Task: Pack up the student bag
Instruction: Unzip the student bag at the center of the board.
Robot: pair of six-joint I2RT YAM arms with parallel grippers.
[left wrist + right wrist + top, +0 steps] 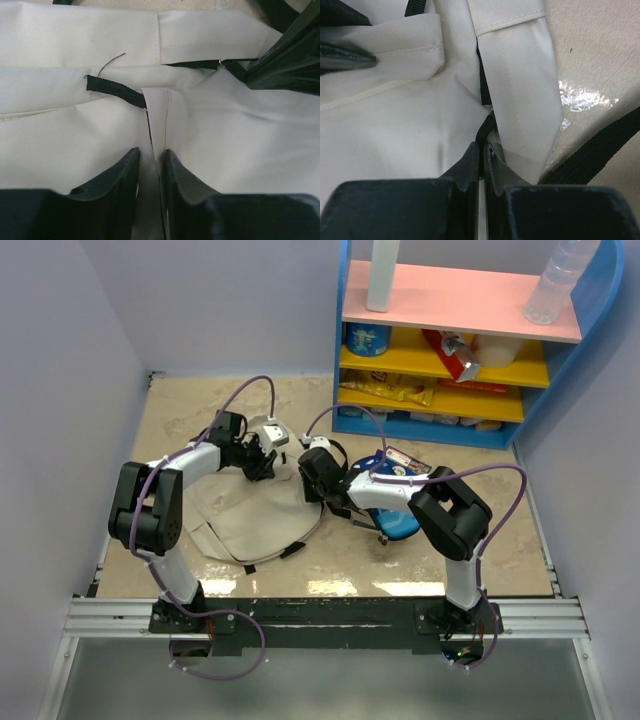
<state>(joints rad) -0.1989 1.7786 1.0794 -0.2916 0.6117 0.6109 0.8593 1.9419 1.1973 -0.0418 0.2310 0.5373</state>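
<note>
The student bag (245,520) is a cream canvas backpack lying flat on the table's middle left, with black straps at its edges. My left gripper (262,462) is over the bag's upper middle. In the left wrist view it (150,152) is closing on a narrow fold of the cream fabric (157,115) beside a black strap tab (115,89). My right gripper (312,480) is at the middle of the bag's right edge. In the right wrist view it (483,146) is shut on a thin black cord or zipper pull (485,129) of the bag (395,130).
A blue pouch (402,522) and a book (405,461) lie under the right arm, right of the bag. A blue shelf unit (450,340) with snacks and a plastic bottle (560,280) stands at the back right. Walls close in both sides.
</note>
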